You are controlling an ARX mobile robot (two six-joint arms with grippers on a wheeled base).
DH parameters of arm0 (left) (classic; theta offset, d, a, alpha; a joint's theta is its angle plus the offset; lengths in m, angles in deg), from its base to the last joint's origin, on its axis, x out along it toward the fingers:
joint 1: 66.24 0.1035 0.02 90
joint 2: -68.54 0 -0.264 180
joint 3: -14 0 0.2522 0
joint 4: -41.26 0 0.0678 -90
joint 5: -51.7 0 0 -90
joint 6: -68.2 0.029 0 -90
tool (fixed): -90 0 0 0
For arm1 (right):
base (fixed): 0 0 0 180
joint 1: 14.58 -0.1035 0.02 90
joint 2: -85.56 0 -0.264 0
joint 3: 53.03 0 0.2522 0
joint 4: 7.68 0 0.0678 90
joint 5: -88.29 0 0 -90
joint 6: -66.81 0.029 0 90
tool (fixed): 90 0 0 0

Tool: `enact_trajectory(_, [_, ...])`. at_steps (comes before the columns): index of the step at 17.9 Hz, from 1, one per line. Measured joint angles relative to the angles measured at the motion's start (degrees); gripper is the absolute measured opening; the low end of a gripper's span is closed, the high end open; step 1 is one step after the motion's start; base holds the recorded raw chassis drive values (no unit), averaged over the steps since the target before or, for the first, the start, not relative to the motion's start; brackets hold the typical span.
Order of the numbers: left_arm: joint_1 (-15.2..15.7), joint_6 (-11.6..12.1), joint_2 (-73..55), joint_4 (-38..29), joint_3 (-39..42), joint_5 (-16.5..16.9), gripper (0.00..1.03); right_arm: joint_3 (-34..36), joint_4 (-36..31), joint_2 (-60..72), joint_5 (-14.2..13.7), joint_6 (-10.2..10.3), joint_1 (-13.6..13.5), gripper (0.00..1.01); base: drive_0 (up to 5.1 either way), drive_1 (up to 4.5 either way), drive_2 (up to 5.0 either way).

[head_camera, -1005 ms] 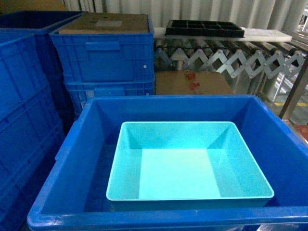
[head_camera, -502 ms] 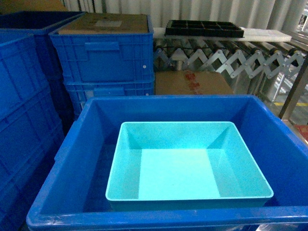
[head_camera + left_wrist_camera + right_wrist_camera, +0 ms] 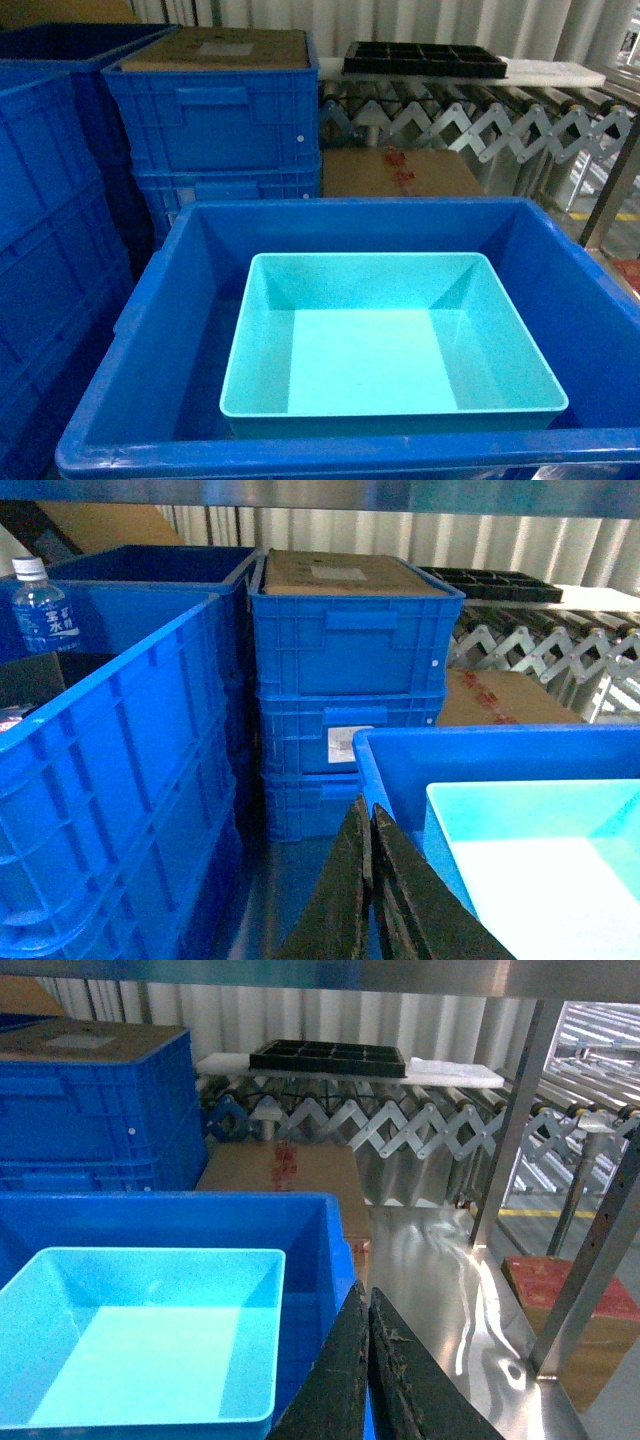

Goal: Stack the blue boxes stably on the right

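Note:
The light turquoise box (image 3: 390, 345) sits nested inside the larger royal-blue box (image 3: 180, 330), both upright and filling the lower head view. Neither gripper shows in the head view. My left gripper (image 3: 367, 810) is shut with nothing in it, hovering in front of the royal-blue box's left wall (image 3: 400, 770), beside the turquoise box (image 3: 540, 860). In the right wrist view my right gripper (image 3: 364, 1295) is shut and empty, in front of the royal-blue box's right rim (image 3: 335, 1250), with the turquoise box (image 3: 150, 1340) to its left.
Ribbed dark-blue crates (image 3: 215, 110) are stacked at the back left, with more along the left (image 3: 110, 780). A water bottle (image 3: 42, 610) stands in one. A cardboard carton (image 3: 400, 172), a roller conveyor (image 3: 480, 125) with a black tray (image 3: 425, 58), and a metal post (image 3: 505, 1150) lie behind and right.

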Motion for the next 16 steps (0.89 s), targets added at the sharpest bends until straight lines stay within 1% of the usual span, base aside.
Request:
enact_trajectory(6, [0.0, 0.0, 7.3, 7.6, 0.0, 0.0, 0.02, 0.0, 7.6, -7.3, 0.0, 0.1, 0.0, 0.02, 0.0, 0.0, 0.0])
enact_trajectory(7, [0.0, 0.0, 8.3, 8.8, 0.0, 0.0, 0.02, 0.0, 9.7, -8.8, 0.0, 0.1, 0.0, 0.02, 0.0, 0.0, 0.0])
enact_trajectory(8, [0.0, 0.0, 14.3, 17.7, -0.1, 0.1, 0.02, 0.0, 18.3, -15.1, 0.1, 0.1, 0.0, 0.02, 0.0, 0.0, 0.0])
enact_trajectory(9, [0.0, 0.1, 17.3, 17.2, -0.1, 0.0, 0.02, -0.1, 17.0, -17.3, 0.1, 0.2, 0.0, 0.02, 0.0, 0.0, 0.0])
enact_trajectory(10, [0.0, 0.1, 17.3, 18.1, 0.0, -0.1, 0.02, 0.0, 18.6, -17.3, 0.0, 0.2, 0.0, 0.02, 0.0, 0.0, 0.0])
enact_trajectory(16, [0.0, 0.1, 17.3, 18.2, -0.1, 0.0, 0.02, 0.0, 18.2, -17.3, 0.0, 0.2, 0.0, 0.02, 0.0, 0.0, 0.0])
